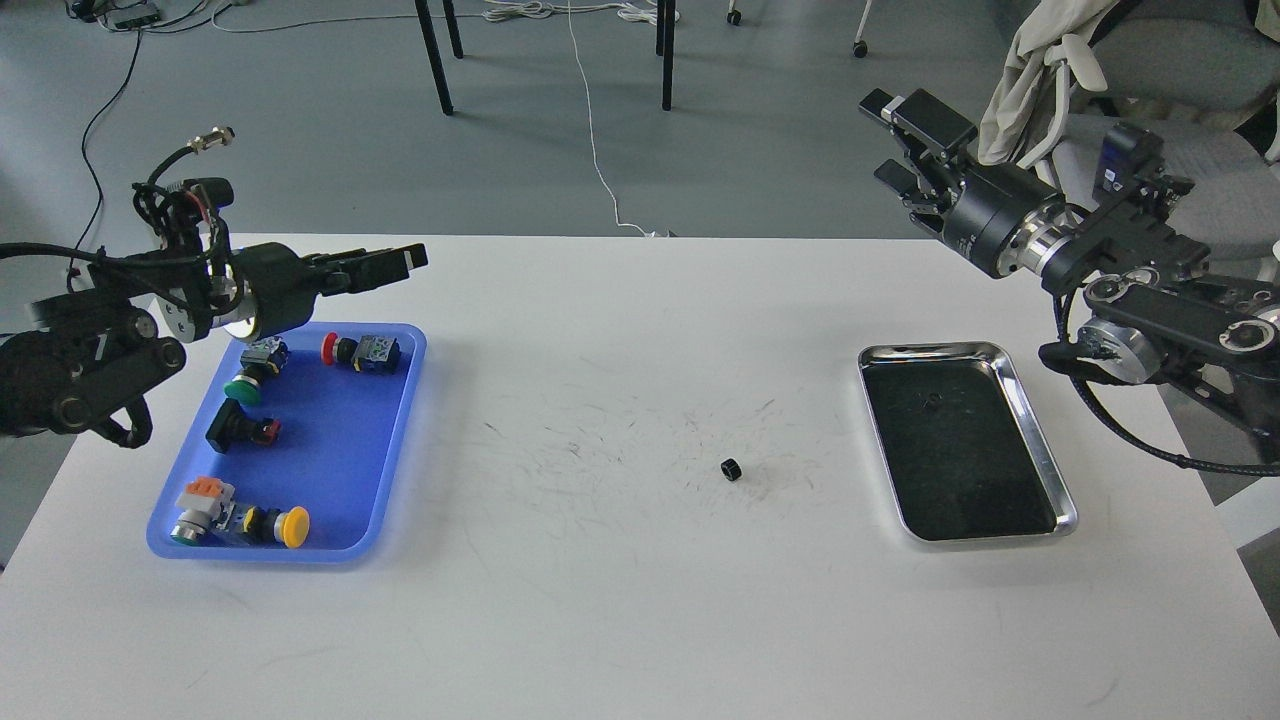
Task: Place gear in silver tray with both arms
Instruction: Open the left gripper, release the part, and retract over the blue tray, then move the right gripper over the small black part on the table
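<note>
The gear (731,469) is a small black ring lying alone on the white table, mid-right, about a hand's width left of the silver tray (935,350). The tray's dark mirror-like bottom is empty. My left gripper (408,262) hangs in the air above the far corner of the blue tray, far left of the gear; its fingers stand wide open and hold nothing. My right gripper (880,138) is raised beyond the table's far right edge, above and behind the silver tray, open and empty.
A blue plastic tray (330,440) at the left holds several push-button switches in red, green, yellow and orange. Chair legs and cables are on the floor beyond the table. An office chair with a cloth over it stands at the far right.
</note>
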